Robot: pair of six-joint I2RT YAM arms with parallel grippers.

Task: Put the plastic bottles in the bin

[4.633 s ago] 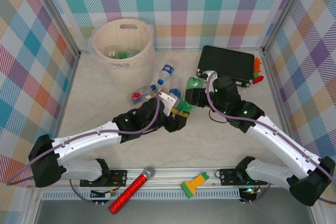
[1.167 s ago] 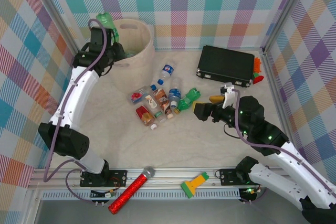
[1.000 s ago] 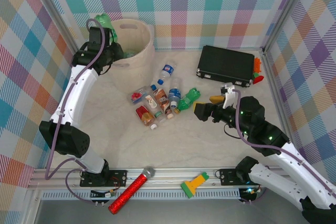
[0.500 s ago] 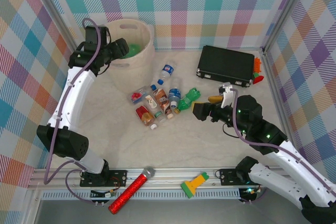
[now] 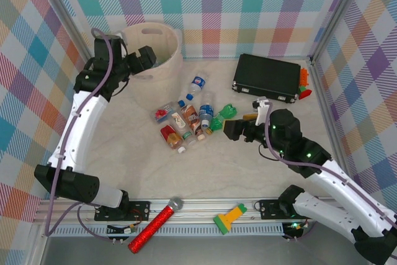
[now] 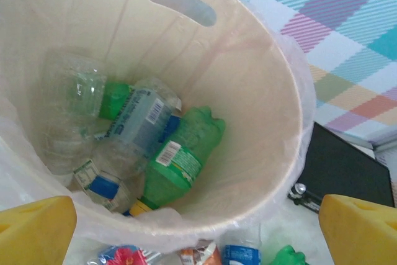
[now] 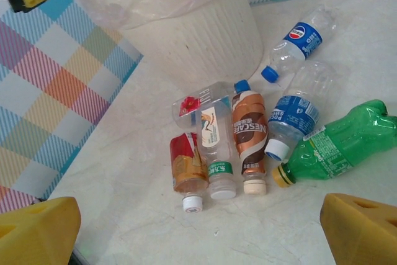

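Left gripper [image 5: 144,58]: over the left rim of the bin, far left in the scene. Its yellow fingertips [image 6: 34,231] are spread wide with nothing between them.
Bin [image 5: 169,60]: upright at the far left of the table, with a thin clear plastic liner over its rim.
Inside the bin: a green bottle [image 6: 183,159] lies on top, touching a clear blue-labelled bottle [image 6: 133,122]. Another clear bottle [image 6: 68,88] lies beside them.
Right gripper [image 5: 232,130]: well above the table, right of centre, facing the loose bottles. Its fingers are spread wide and hold nothing.
Loose bottles [image 5: 186,119]: 7 lie on the table at mid-scene, near and right of the bin.
Row: a red-labelled bottle [image 7: 186,169], a white-labelled clear bottle [image 7: 214,138], a brown Nescafe bottle [image 7: 248,131], a blue-labelled bottle [image 7: 294,116] and a second green bottle [image 7: 338,147] lie side by side. The green one is at the right end.
Farther out: a Pepsi bottle [image 7: 298,41] lies just far of the row. A blue-capped clear bottle [image 7: 195,102] lies across the row's far-left end.
Black case [image 5: 267,76]: flat at the far right.
Near edge: a red glitter microphone [image 5: 155,224] and a green-and-yellow tool [image 5: 228,217] lie between the arm bases.
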